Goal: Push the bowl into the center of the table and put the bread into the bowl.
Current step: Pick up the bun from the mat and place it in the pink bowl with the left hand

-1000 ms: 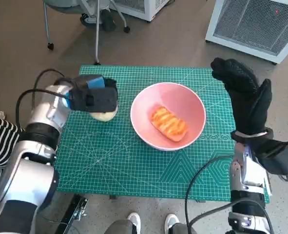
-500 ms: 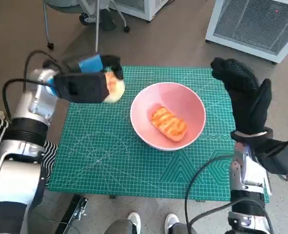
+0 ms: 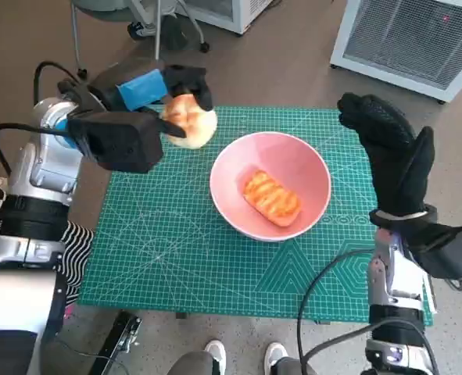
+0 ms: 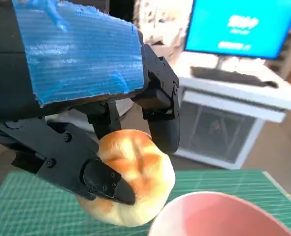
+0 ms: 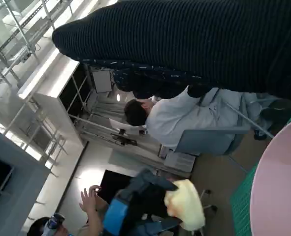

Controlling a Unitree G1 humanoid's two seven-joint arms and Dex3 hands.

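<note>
Bright, even daylight with soft shadows; wrist views blur behind, with window glare on the right's.

The left hand (image 3: 148,94) is held raised over the table's far left corner, fingers (image 4: 160,115) closed round a bread roll (image 3: 188,121). The right hand (image 3: 391,156) is held upright by the right edge, fingers extended, nothing held.

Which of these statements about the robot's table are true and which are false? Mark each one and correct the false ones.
1. The left hand holds a round bread roll. True.
2. The pink bowl is empty. False: a glazed orange bread piece lies in it.
3. The roll rests on the green mat. False: it is held up beside the bowl.
4. The right hand holds nothing. True.
</note>
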